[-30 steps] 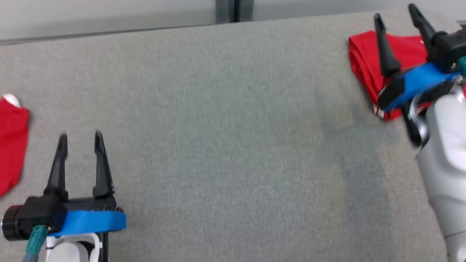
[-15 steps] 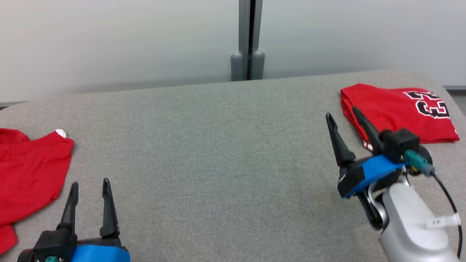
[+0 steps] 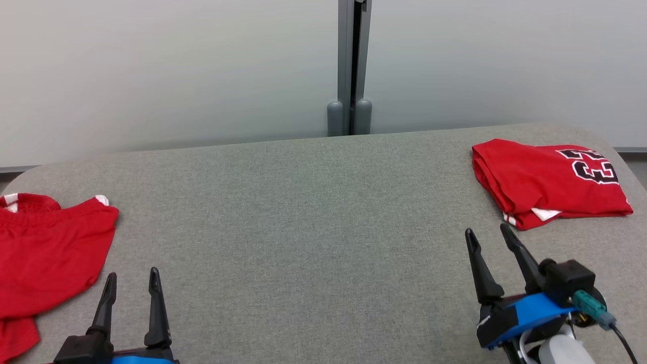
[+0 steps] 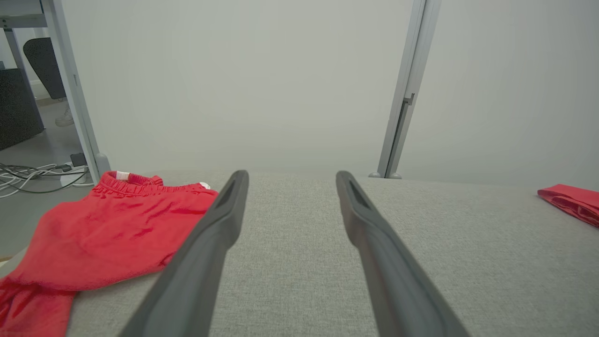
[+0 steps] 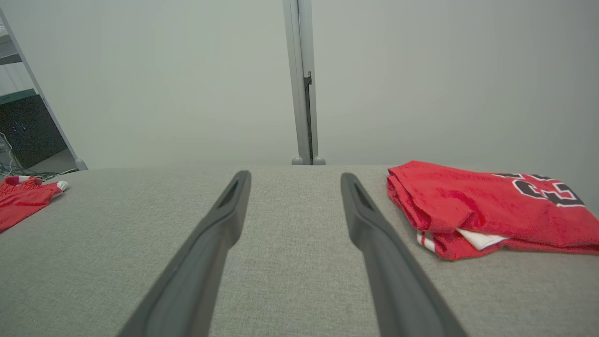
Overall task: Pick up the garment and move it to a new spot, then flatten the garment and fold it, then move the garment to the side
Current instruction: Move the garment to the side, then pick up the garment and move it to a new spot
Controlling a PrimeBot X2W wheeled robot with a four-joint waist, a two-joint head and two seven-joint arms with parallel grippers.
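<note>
While both arms sit low over the grey padded table point(image 3: 313, 227), the left gripper point(image 3: 132, 273) has its fingers spread wide with nothing between them, and the right gripper point(image 3: 488, 229) is the same, released and empty, tips off the cloth. The folded red jersey point(image 3: 548, 177) lies flat on the table just ahead of the right fingertips and off to their outer, right-hand side, near but not touching. In the right wrist view it sits beside the right-hand finger, fully outside the gap. A black number print with white outline is on top at the end farthest from the fingers, and a white-trimmed layer pokes out at the corner nearest the fingertips. The red shorts point(image 3: 45, 253) lie on the outer, left-hand side of the left fingers, just beside them and apart. The gathered waistband is at the end farthest from the fingers, and the near end runs out of frame. Both grippers point the same way, toward a pale wall with a grey post point(image 3: 350, 65) ahead, roughly between the two sets of fingers. Well to the left of the left fingers, the left wrist view shows cables point(image 4: 28, 175) on the floor.
</note>
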